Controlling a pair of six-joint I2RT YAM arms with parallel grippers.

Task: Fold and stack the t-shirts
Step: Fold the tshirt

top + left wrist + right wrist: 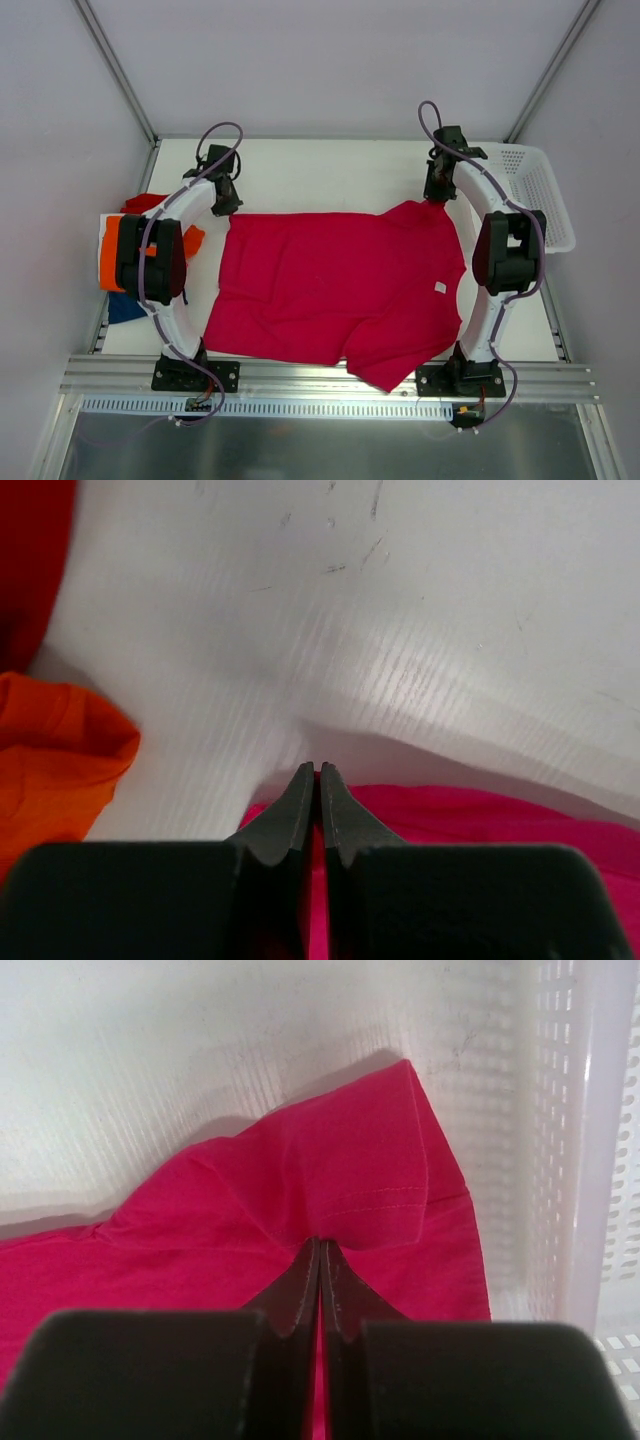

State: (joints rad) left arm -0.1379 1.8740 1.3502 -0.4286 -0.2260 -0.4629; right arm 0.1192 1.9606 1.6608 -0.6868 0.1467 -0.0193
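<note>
A magenta-pink t-shirt [340, 285] lies spread across the table, its hem toward the left and its neck toward the right. My left gripper [226, 205] is at the shirt's far left corner. In the left wrist view this left gripper [319, 770] is shut, with a strip of the pink cloth [480, 820] pinched between the fingers. My right gripper [437, 197] is at the far right sleeve. The right wrist view shows this gripper [320, 1245] shut on a fold of the pink sleeve [340, 1180]. Orange [110, 258], red [146, 203] and dark blue [124, 308] shirts lie piled at the left edge.
A white perforated basket [535, 190] stands at the table's right edge, close beside the right gripper; its wall [590, 1160] fills the right of the right wrist view. The orange shirt [50, 765] and red shirt [30, 570] lie just left of the left gripper. The shirt's near sleeve overhangs the front rail [330, 372].
</note>
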